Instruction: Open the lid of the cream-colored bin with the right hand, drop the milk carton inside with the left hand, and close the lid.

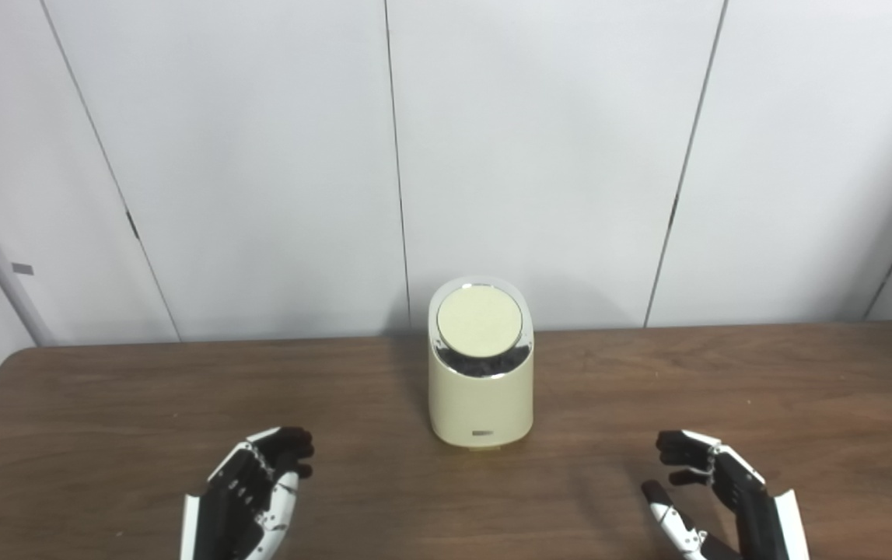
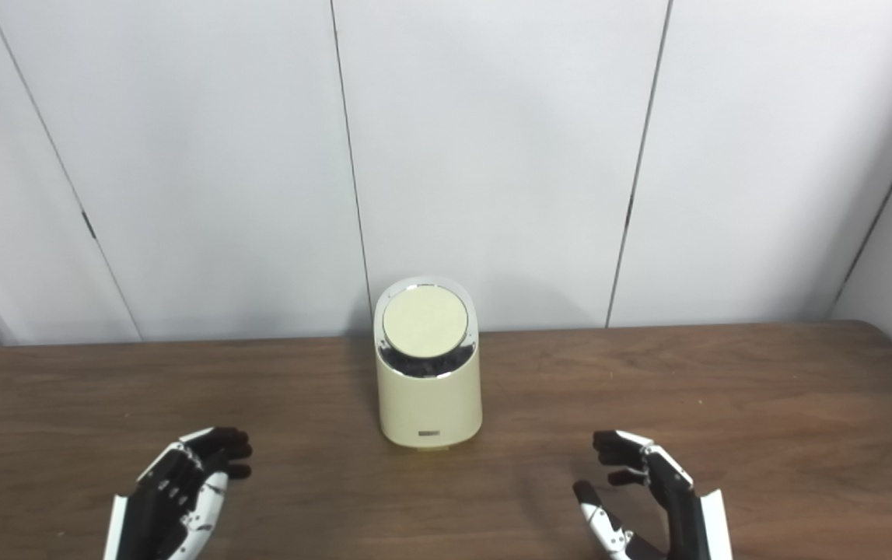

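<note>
Left eye view: we saw both the left hand (image 1: 255,490) and right hand (image 1: 714,494) released, flanking the bin (image 1: 480,373); its lid (image 1: 479,320) seemingly shut, carton unseen.

Bare table (image 1: 648,389) either side — bin (image 1: 480,404) centre.

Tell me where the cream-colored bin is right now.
The cream-colored bin stands mid-table near the far edge, by the wall, beyond and between the left hand and right hand.
</note>
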Robot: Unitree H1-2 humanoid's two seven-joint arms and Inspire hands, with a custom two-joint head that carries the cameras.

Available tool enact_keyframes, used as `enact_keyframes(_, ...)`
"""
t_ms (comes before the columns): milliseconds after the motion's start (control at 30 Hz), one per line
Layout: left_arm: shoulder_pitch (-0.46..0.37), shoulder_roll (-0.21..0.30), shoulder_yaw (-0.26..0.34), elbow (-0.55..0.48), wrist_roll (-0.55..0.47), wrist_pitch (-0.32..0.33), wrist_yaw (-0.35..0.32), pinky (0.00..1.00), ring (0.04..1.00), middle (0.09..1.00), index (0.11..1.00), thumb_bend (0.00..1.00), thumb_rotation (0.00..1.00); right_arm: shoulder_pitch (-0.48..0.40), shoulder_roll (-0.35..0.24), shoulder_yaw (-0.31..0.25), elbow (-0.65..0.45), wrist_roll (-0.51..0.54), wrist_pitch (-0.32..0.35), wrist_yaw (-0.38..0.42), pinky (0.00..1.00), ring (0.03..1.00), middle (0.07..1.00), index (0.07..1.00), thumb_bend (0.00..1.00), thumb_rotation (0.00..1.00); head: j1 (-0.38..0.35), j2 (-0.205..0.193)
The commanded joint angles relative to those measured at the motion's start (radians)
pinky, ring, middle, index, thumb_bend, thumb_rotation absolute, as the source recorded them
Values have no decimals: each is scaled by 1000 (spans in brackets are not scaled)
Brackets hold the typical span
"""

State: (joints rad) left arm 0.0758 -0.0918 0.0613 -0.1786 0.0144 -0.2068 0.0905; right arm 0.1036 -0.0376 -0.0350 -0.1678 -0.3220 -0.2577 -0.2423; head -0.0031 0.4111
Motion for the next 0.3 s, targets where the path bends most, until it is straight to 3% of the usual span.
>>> enact_keyframes(0, 0, -7, -8, -28, 24, -13, 13, 593, 662, 658, 638, 250, 130, -15, 4, -3, -16, 7, -17, 2, 562, 643, 659, 637, 234, 208, 0, 0)
enact_keyframes(133, 27, -6, -18, -14, 45, -35, 7, 599, 669, 661, 646, 246, 168, 0, 3, -5, -43, 25, 13, 19, 560, 637, 655, 634, 230, 193, -5, 6)
enact_keyframes(267, 65, 9, -41, -51, 35, 21, -25, 617, 677, 669, 659, 242, 195, 25, -4, 2, -65, 30, 14, 38, 541, 627, 652, 633, 244, 184, -9, 19)
